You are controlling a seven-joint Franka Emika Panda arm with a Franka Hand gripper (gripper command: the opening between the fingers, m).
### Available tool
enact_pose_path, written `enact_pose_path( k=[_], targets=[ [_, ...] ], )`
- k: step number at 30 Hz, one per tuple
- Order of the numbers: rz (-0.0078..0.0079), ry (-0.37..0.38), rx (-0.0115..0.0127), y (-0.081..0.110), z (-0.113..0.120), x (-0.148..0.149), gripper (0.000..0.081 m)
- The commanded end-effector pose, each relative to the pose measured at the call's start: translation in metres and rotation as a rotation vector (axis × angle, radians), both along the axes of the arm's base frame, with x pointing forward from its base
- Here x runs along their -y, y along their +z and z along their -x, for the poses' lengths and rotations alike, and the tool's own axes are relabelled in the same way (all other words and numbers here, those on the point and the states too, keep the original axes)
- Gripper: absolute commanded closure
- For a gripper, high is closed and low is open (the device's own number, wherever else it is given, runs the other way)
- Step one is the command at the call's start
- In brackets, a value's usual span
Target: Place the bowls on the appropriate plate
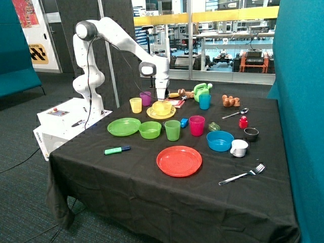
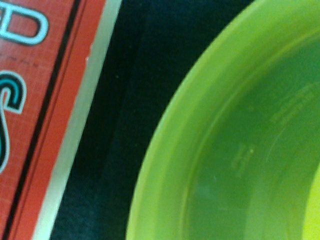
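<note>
The yellow bowl (image 1: pixel 162 107) sits on the yellow plate (image 1: pixel 169 115) towards the back of the table. My gripper (image 1: pixel 161 96) is right over the bowl's far rim, down at its level. In the wrist view the yellow plate (image 2: pixel 240 150) fills most of the picture, seen from very close. The lime green bowl (image 1: pixel 150 129) rests on the black cloth, touching the edge of the green plate (image 1: pixel 123 126), which has nothing on it.
Cups stand around: yellow (image 1: pixel 135 105), purple (image 1: pixel 146 98), green (image 1: pixel 172 130), pink (image 1: pixel 197 125), blue (image 1: pixel 204 101). A red plate (image 1: pixel 179 161), blue bowl (image 1: pixel 219 140), green marker (image 1: pixel 117 150) and fork (image 1: pixel 243 175) lie nearer the front. A red box (image 2: pixel 30 100) lies just behind the yellow plate.
</note>
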State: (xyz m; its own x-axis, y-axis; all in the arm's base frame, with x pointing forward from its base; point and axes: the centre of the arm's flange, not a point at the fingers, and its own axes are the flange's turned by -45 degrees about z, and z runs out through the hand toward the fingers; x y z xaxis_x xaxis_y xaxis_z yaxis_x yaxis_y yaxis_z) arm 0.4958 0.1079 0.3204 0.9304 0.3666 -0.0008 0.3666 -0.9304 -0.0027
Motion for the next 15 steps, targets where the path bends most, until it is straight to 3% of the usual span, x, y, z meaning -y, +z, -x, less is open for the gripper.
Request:
enact_pose_path(
  k=[1,5,10,15],
  targets=[
    [0.0023,0.013,0.0017,-0.0013,0.0018,-0.0013,0.0808],
    [0.0023,0.020,0.0017,0.0012,0.0027,-0.0030,0.0727],
    [0.0022,0.045,0.0018,0.0053,0.0042,-0.0072,0.0497],
    [0.0022,0.051,0.0018,0.0072,0.0059,-0.0096,0.0405]
  ],
)
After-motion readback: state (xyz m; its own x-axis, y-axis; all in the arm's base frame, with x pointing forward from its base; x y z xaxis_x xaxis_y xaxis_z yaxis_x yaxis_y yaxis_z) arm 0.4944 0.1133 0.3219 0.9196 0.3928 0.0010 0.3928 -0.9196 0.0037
